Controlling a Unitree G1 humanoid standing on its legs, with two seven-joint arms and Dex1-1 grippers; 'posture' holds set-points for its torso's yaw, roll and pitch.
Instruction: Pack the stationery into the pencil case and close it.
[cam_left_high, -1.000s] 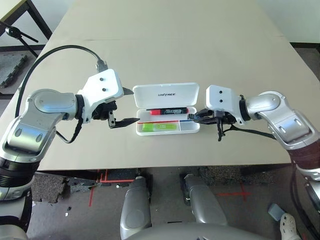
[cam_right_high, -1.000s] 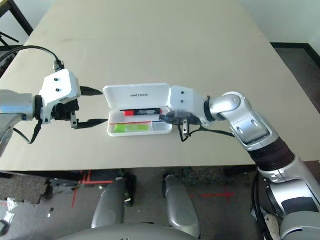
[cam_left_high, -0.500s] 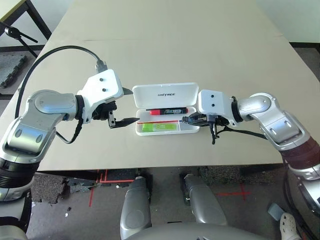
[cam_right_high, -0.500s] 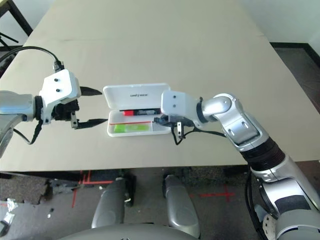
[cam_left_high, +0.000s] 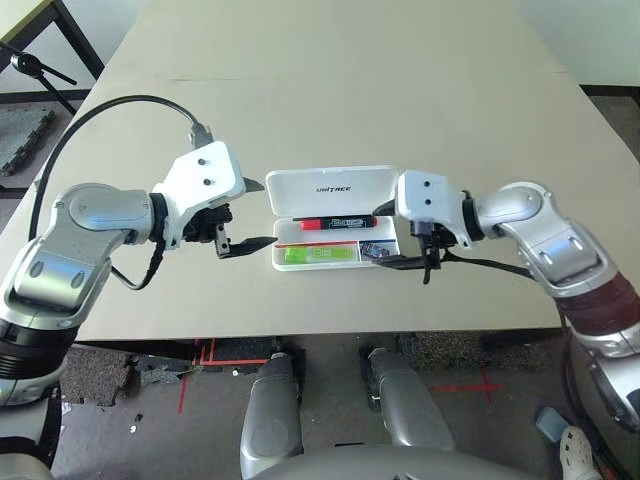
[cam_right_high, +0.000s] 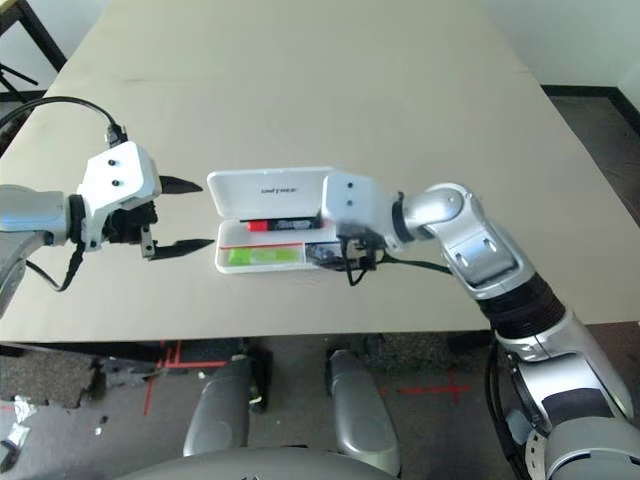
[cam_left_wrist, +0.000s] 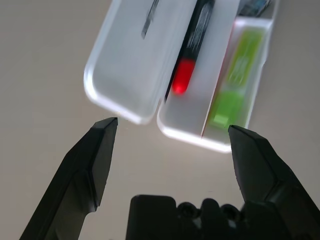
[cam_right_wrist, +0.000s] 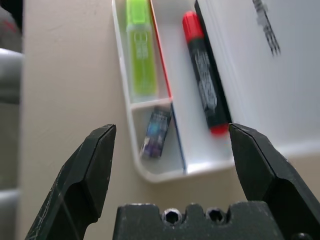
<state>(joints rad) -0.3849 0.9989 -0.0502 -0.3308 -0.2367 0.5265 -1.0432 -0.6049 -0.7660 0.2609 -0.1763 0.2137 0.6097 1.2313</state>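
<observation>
A flat white plastic pencil case (cam_left_high: 335, 254) lies on the beige table (cam_left_high: 340, 90) between two robot grippers, its hinged lid (cam_left_high: 332, 190) standing open. All three items sit inside it. The lime-green stubby highlighter (cam_right_wrist: 140, 55) fills the long front compartment, the black marker with red ends (cam_right_wrist: 206, 75) rests in the rear one, and the tiny dark bluish block (cam_right_wrist: 156, 132) occupies the small end compartment, just ahead of the right gripper (cam_right_wrist: 172, 145). That gripper's black fingers are spread wide apart and carry nothing. The left gripper (cam_left_wrist: 172, 137) hovers just beside the case's other end, fingers likewise apart and empty. The lid reads "UNITREE" in dark letters; print on the pens is too small to read. Only closing seems left. A push on the lid from one end could slide the light case across the table, or the marker could block it from shutting.
</observation>
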